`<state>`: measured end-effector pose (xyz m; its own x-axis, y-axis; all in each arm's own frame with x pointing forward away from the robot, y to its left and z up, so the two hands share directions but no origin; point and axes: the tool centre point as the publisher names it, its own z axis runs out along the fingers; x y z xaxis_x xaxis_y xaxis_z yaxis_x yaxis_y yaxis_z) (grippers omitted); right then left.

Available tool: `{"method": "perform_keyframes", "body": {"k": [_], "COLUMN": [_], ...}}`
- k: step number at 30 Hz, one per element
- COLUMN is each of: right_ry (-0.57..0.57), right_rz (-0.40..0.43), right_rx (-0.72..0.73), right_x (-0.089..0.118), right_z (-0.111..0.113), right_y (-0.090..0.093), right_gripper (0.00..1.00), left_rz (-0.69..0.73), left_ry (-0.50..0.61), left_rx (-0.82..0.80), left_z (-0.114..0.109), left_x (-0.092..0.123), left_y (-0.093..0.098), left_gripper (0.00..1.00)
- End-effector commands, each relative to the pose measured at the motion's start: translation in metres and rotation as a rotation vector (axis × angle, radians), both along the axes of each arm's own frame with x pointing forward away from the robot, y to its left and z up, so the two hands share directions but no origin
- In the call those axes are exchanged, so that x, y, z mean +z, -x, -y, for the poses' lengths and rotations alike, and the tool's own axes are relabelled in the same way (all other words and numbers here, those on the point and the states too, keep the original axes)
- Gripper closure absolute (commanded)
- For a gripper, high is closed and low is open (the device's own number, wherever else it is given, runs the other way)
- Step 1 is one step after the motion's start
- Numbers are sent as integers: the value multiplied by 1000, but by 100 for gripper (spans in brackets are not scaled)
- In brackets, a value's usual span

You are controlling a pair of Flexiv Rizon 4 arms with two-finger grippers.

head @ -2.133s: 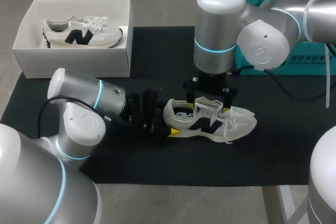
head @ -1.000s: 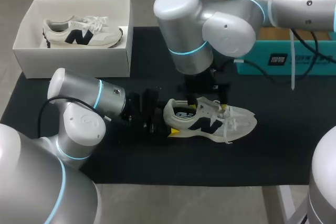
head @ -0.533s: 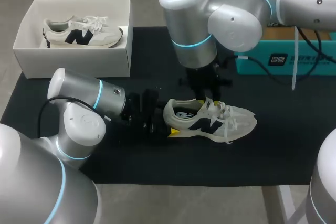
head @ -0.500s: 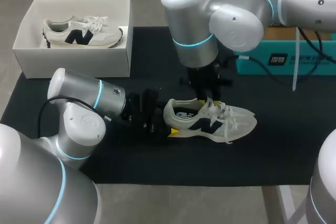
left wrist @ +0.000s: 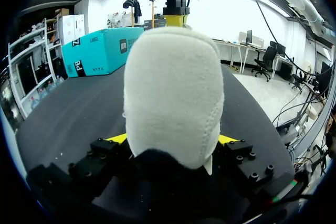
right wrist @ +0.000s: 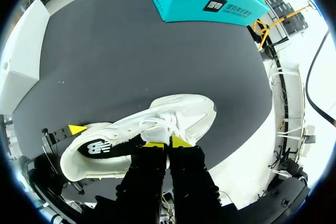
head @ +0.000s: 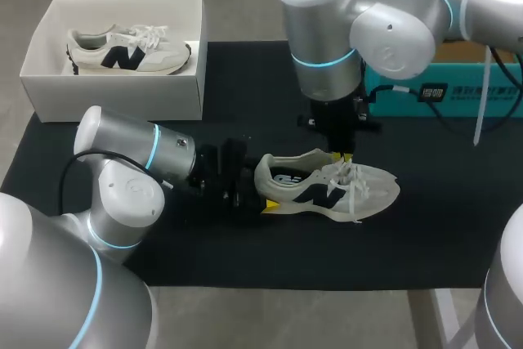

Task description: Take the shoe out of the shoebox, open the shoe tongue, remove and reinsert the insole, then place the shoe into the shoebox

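A white shoe (head: 372, 185) with a dark logo lies on its sole on the black mat (head: 245, 79), toe to the right. My left gripper (head: 261, 185) stands wide at the heel (left wrist: 173, 98), one yellow fingertip pressed to each side of it. From above, my right gripper (head: 346, 156) comes down at the laces. In the right wrist view its fingers (right wrist: 167, 142) are pinched together on the tongue, just ahead of the shoe's mouth (right wrist: 100, 148). The white shoebox (head: 114, 91) sits at the far left with a second shoe (head: 127, 51) lying in it.
A teal box (head: 441, 91) stands on the mat at the far right, behind my right arm. Bare mat stretches in front of the shoe (head: 327, 251) and between the shoe and the shoebox.
My right gripper has shut and shifted to the right, from over the shoe's mouth to the laces, drawing the tongue toward the toe. The left arm and the shoe's heel stay put.
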<state>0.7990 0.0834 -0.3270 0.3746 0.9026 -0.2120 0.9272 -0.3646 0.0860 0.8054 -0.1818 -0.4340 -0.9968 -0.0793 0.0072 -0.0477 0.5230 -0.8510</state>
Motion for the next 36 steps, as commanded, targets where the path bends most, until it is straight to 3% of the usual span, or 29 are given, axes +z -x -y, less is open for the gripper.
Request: {"method": "perform_keyframes", "body": {"k": [1,13,30,32,33,34,35,36], "right_ry": [-3,24,6,0,-4,-6,-8,-13], "right_rz": [19,4,-64,-70,-71,-72,-72,-69], "right_rx": [-22,-100,-208,-212,-214,-216,-216,-214], "right_x": [7,-1,-48,-50,-51,-51,-50,-48], "right_z": [16,44,71,71,71,71,70,68], "right_y": [5,10,10,10,10,10,10,10], "right_gripper": [100,100,99,88,77,60,52,31], "left_rz": [1,1,1,1,1,1,1,1], "left_ry": [-4,-4,-4,-4,-4,-4,-4,-4], "left_rx": [2,2,2,2,2,2,2,2], "left_z": [1,1,1,1,1,1,1,1], "left_x": [-1,-1,-1,-1,-1,-1,-1,-1], "left_y": [2,2,2,2,2,2,2,2], "left_gripper": [100,100,100,100,100,100,100,100]}}
